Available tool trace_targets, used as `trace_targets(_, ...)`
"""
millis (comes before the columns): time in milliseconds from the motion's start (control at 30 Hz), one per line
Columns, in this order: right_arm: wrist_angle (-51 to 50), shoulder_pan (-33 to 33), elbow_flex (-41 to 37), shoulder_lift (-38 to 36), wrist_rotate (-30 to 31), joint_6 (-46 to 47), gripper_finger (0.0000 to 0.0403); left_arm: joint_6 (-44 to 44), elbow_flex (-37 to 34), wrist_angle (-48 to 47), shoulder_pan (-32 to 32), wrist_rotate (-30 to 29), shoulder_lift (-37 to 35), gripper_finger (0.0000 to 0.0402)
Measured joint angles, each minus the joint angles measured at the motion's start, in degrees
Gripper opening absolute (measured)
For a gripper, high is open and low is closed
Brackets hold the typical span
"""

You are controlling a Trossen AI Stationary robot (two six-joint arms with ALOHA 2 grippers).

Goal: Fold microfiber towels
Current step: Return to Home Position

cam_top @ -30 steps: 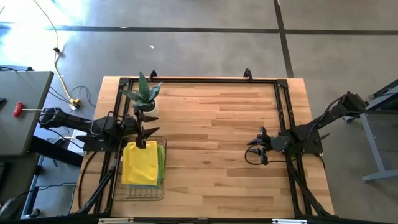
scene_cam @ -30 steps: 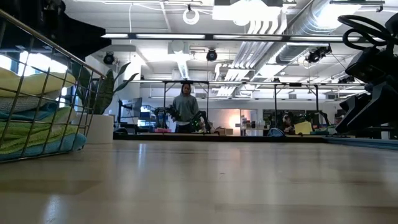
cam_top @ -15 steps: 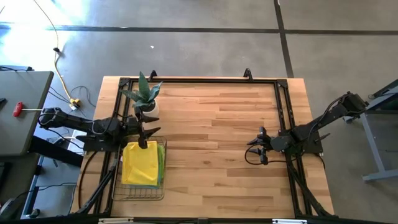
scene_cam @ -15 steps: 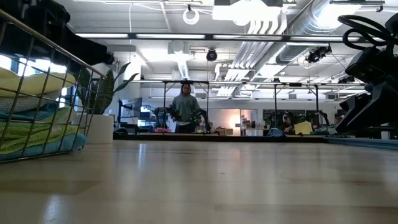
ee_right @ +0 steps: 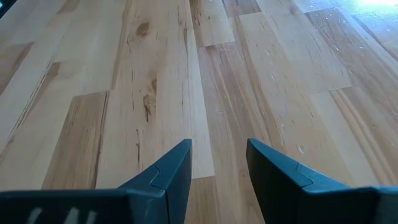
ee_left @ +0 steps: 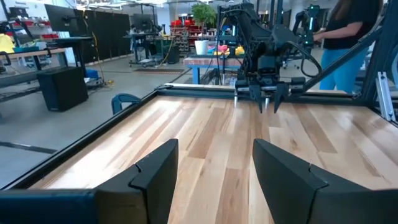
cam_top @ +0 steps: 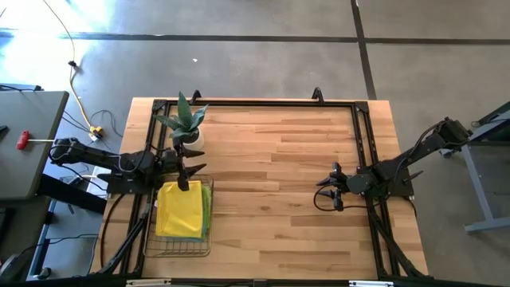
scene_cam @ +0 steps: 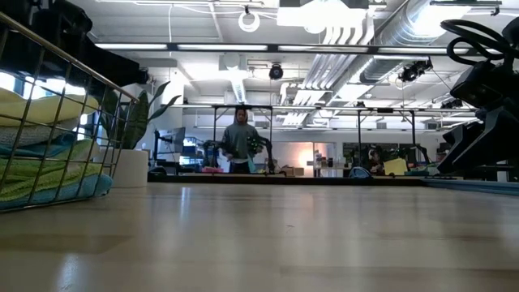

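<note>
Risks catching the basket's point(cam_top: 177, 247) twelve-o'clock rim with the open, empty left gripper point(ee_left: 214, 149), spilling towels point(cam_top: 177, 211) or knocking the plant point(cam_top: 185, 121). Shows right gripper point(ee_right: 217, 146) open at the desk's point(cam_top: 279, 159) three o'clock.

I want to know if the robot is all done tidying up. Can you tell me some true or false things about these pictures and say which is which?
1. The yellow towel lies on top of the pile in the wire basket. True.
2. The right gripper is holding a towel. False: it is open and empty, above bare wood.
3. The potted plant stands inside the basket. False: it stands on the table, just past the basket's far side.
4. The left gripper is open with nothing in it. True.
5. A towel lies spread out in the middle of the table. False: only bare wood shows there; the towels in view are all in the basket.
</note>
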Motion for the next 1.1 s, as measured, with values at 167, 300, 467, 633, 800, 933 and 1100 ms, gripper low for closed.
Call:
trace_targets(167, -0.01, 0.01, 0.00, -2.62, -0.01, 0.01, 0.0146, 0.01, 0.00, 0.00, 0.00, -0.05, 0.00, 0.0197)
trace_targets(300, 0.00, -0.01, 0.02, -8.28, 0.00, -0.01, 0.0146, 0.01, 0.00, 0.02, 0.00, -0.10, 0.00, 0.0197)
trace_targets(467, 0.13, 0.01, 0.02, -16.06, 0.01, 0.01, 0.0146, 0.01, 0.00, 0.02, 0.00, -0.11, 0.00, 0.0197)
trace_targets(633, 0.15, -0.01, 0.02, -21.32, 0.01, -0.01, 0.0146, 0.01, 0.02, 0.04, 0.00, -0.12, 0.00, 0.0197)
trace_targets(800, 0.17, -0.01, 0.02, -25.56, 0.01, 0.01, 0.0146, 0.01, 0.02, 0.04, 0.00, -0.10, 0.00, 0.0197)
trace_targets(933, 0.17, -0.24, 0.02, -28.34, 0.00, -0.01, 0.0146, 0.01, 0.02, 0.06, 0.00, -0.10, -0.06, 0.0197)
trace_targets(1100, 0.20, -4.02, 0.02, -31.04, -0.08, 0.01, 0.0146, 0.01, 0.04, 0.13, 0.00, -0.10, -0.33, 0.0197)
